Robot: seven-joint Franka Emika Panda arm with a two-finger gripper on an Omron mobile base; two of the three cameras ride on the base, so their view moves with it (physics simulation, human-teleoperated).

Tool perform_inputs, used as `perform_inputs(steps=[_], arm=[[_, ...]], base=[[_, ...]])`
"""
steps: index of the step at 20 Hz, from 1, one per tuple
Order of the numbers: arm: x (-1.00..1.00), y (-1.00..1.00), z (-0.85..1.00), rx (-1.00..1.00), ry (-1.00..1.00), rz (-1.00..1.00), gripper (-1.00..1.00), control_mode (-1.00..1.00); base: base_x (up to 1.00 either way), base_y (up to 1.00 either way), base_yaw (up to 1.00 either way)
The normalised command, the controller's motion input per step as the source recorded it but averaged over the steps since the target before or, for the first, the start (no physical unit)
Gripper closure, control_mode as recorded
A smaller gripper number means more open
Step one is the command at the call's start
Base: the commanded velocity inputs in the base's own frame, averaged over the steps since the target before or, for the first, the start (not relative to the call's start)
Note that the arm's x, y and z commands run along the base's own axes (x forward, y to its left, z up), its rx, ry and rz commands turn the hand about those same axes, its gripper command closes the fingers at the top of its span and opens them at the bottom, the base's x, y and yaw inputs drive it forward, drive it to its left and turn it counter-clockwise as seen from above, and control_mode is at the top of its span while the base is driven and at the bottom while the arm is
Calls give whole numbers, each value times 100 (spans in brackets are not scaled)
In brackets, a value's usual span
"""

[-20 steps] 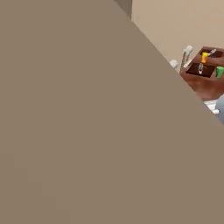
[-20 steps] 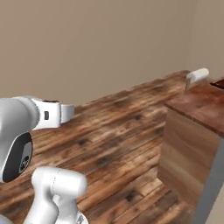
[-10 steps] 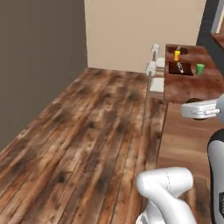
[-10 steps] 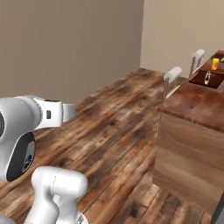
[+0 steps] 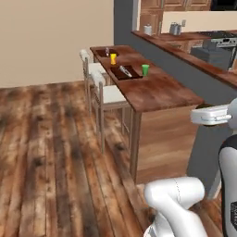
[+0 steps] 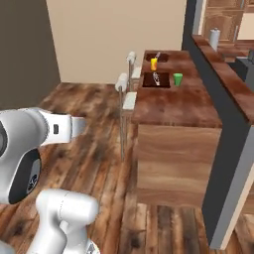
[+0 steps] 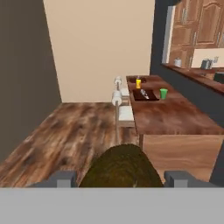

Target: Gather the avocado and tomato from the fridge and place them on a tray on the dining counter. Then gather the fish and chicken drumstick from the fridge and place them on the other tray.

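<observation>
Gripper (image 7: 119,177) fingers (image 7: 64,178) clamped on avocado (image 7: 120,168), dark brown-green. Dining counter (image 7: 175,116) ahead w/ two trays (image 7: 145,95), yellow cup (image 7: 138,83), green cup (image 7: 163,93); stools (image 7: 124,111) beside.

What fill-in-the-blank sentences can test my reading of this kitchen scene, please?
The cup nearer the robot is ____. The dining counter carries ____ trays. The avocado sits ____ the jaws.
Missing words: green; two; between.
</observation>
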Motion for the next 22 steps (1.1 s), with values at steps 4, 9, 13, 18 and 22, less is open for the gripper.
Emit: perform_inputs(steps=[4, 9, 13, 18, 22], arm=[[0, 0, 0, 0, 0, 0, 100, 100], [0, 0, 0, 0, 0, 0, 100, 100], [0, 0, 0, 0, 0, 0, 100, 100], [0, 0, 0, 0, 0, 0, 100, 100], [0, 0, 0, 0, 0, 0, 100, 100]], base=[[50, 61, -85], [26, 100, -40], [32, 100, -9], [83, 100, -18], [100, 86, -11]])
